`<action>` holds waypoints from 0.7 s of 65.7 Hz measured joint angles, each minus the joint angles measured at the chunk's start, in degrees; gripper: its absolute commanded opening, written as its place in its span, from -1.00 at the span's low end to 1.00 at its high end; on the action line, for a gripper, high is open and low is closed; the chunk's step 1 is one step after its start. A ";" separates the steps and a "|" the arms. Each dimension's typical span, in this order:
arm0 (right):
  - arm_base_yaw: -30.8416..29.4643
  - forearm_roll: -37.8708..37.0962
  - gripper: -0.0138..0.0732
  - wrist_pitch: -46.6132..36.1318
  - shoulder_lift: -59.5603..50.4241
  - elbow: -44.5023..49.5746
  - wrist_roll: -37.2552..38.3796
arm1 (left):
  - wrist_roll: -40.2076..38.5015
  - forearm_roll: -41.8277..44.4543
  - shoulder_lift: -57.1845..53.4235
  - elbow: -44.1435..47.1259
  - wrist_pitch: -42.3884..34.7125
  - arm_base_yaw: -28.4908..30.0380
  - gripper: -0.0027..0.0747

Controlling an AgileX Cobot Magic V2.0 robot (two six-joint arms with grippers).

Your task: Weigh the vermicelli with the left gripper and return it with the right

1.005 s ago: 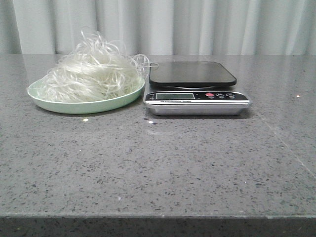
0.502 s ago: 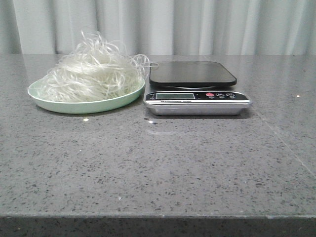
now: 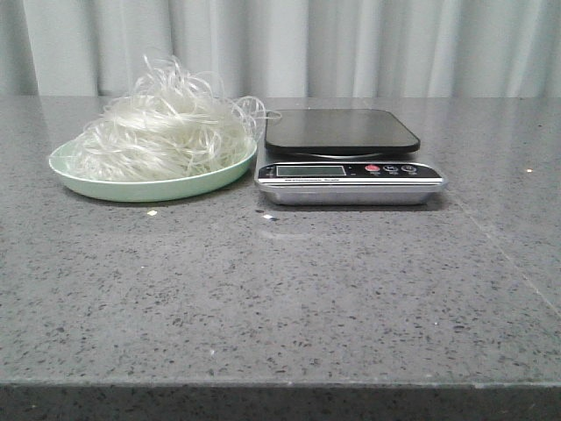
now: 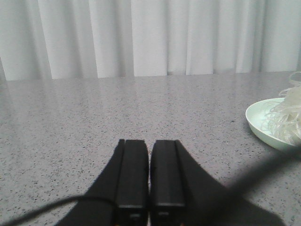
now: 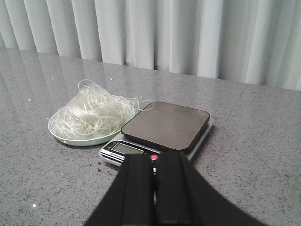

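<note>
The vermicelli is a fluffy mound of white curly strands heaped on a pale green plate at the back left of the table. It also shows in the right wrist view as vermicelli and at the edge of the left wrist view as vermicelli. Right of the plate stands a kitchen scale with a bare black platform. My left gripper is shut, empty, low over bare table, well apart from the plate. My right gripper is shut and empty, hovering short of the scale. Neither gripper appears in the front view.
The grey speckled stone table runs to a front edge near the camera. White curtains hang behind the table. A dark cable crosses the left wrist view beside the fingers.
</note>
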 measured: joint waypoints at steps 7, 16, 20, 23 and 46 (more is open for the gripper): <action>-0.31 0.00 -0.30 -0.25 -0.44 0.73 0.00 | 0.00 0.00 0.00 0.00 0.00 0.00 -0.60; -5.78 -2.25 -0.30 -2.46 -1.69 3.38 0.00 | 0.00 0.00 0.00 0.00 0.00 0.00 -0.60; -9.63 -2.56 -0.30 -4.71 -1.90 5.26 0.00 | 0.00 0.00 0.00 0.00 0.00 0.00 -0.60; -12.27 -2.69 -0.30 -5.81 -2.04 6.19 0.00 | 0.00 0.00 0.00 0.00 0.00 0.00 -0.60; -26.70 -4.53 -0.30 -18.74 -9.41 19.93 0.00 | 0.00 0.00 0.00 0.00 0.00 0.00 -0.60</action>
